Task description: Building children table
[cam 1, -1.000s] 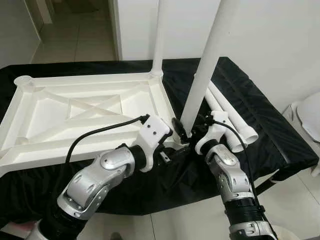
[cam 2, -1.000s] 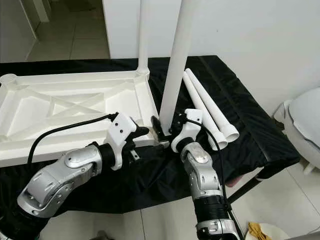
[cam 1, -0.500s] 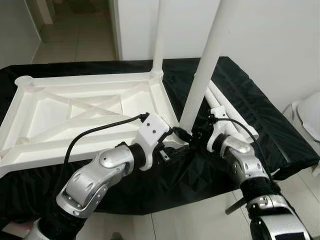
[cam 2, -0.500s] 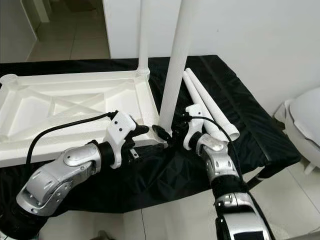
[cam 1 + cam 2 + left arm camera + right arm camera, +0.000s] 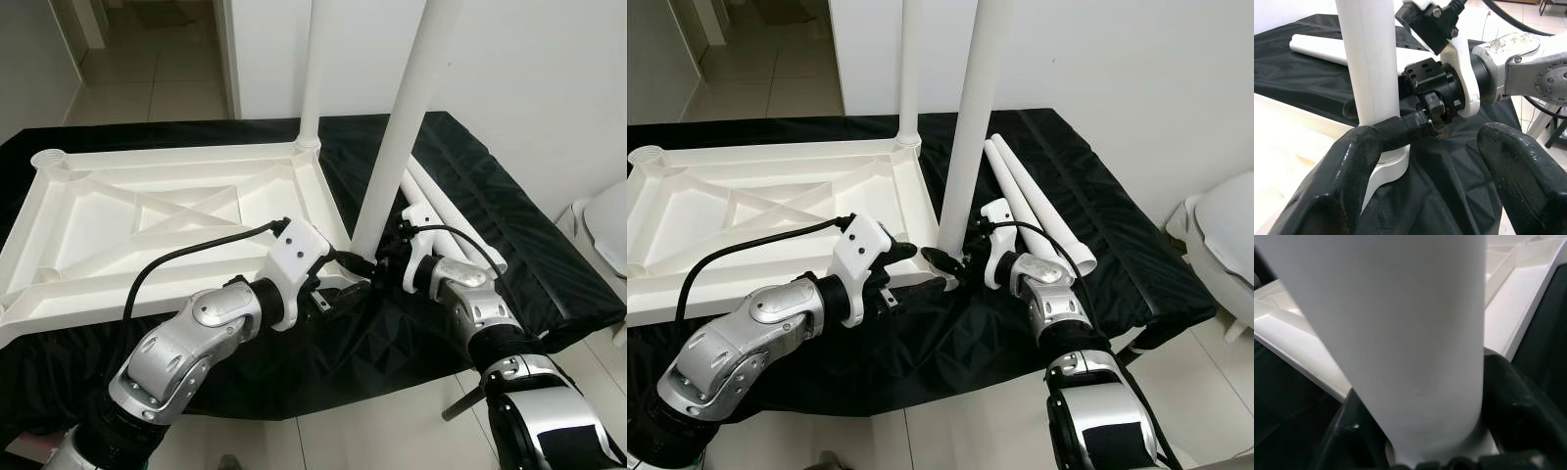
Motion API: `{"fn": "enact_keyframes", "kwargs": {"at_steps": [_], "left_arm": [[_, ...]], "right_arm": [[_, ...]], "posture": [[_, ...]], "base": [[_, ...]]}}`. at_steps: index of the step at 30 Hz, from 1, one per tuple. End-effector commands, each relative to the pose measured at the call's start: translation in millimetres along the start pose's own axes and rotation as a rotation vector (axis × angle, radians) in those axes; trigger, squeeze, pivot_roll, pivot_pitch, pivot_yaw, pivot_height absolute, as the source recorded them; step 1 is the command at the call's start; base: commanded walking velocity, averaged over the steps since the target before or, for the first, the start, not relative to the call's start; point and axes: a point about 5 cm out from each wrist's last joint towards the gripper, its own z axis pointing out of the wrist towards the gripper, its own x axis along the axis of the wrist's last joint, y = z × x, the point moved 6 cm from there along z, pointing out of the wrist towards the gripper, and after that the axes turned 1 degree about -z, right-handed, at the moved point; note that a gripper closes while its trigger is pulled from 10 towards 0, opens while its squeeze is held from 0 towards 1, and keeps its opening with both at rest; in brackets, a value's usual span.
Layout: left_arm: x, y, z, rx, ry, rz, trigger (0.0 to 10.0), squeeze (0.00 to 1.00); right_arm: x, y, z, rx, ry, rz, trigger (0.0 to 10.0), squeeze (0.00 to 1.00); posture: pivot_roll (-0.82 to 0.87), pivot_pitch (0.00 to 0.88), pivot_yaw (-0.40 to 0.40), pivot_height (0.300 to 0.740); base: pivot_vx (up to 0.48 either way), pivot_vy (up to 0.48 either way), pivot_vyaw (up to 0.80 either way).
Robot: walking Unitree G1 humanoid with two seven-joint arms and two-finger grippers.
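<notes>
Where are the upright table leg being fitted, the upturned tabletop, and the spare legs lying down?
upright leg [image 5: 392, 162], left eye view, mid shaft.
upturned tabletop [image 5: 147, 211], left eye view, ribbed underside.
spare legs [image 5: 1034, 211], right eye view, mid tubes.

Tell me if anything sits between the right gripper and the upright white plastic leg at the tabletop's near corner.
Nothing does. The right gripper is clamped directly around the upright white plastic leg just above its corner socket; the left gripper waits open beside it.

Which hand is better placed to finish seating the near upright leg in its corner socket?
Right. The right hand already clasps the near leg at its base, while the left hand sits open beside it.
</notes>
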Motion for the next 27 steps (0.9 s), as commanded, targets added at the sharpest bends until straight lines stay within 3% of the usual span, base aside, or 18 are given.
{"fn": "enact_keyframes", "kwargs": {"at_steps": [1, 7, 16, 21, 27], "left_arm": [[2.6, 7.5, -0.5, -0.075, -0.002, 0.003, 10.0, 0.00], [2.9, 7.9, -0.8, -0.072, -0.001, 0.000, 10.0, 0.00], [2.7, 8.2, -1.2, -0.073, 0.000, -0.001, 10.0, 0.00], [0.8, 9.9, -0.7, -0.081, -0.004, -0.006, 10.0, 0.00], [0.6, 10.3, -0.2, -0.084, -0.004, -0.006, 10.0, 0.00]], "right_arm": [[-13.2, -5.1, -0.1, 0.020, -0.047, 0.019, 0.0, 0.00], [-17.6, -12.9, 1.1, 0.072, -0.045, 0.026, 0.0, 0.00], [-20.6, -9.3, -5.6, 0.042, -0.027, 0.046, 0.0, 0.00], [-17.6, 3.8, -15.7, -0.080, 0.004, 0.087, 0.0, 0.00], [-14.2, 3.2, -16.0, -0.153, 0.034, 0.101, 0.0, 0.00]], "posture": [[-0.02, 0.035, -0.003, 0.740], [-0.02, 0.037, -0.004, 0.740], [-0.03, 0.042, -0.008, 0.740], [-0.04, 0.047, -0.009, 0.740], [-0.05, 0.048, -0.009, 0.740]], "base": [[0.000, 0.000, 0.00], [0.000, 0.000, 0.00], [0.000, 0.000, 0.00], [0.000, 0.000, 0.00], [0.000, 0.000, 0.00]]}}
